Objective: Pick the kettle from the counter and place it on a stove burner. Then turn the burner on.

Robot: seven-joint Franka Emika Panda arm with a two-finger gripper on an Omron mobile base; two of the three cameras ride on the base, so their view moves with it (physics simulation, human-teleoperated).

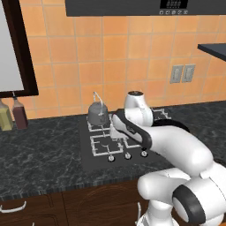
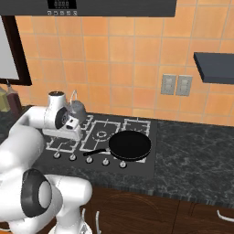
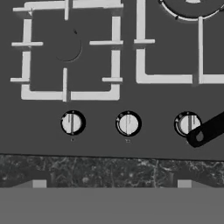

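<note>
The dull-grey kettle [image 1: 97, 113] stands upright on the rear-left stove burner [image 1: 93, 127] of the black cooktop, its wire handle raised; in the right base view the kettle [image 2: 77, 109] peeks out behind my hand. My gripper [image 1: 116, 132] [image 2: 75, 134] hangs over the cooktop's front left, in front of the kettle and apart from it. In the hand view the gripper [image 3: 111, 183] is open with nothing between its tips, pointing down near the row of knobs.
The front-left grate [image 3: 68, 52] lies under the hand, with three knobs [image 3: 72, 122] [image 3: 128, 124] [image 3: 188, 124] below it. A black frying pan [image 2: 130, 145] sits front-right, its handle [image 3: 205, 131] reaching toward the third knob. A yellow and a dark-red bottle stand at the far left.
</note>
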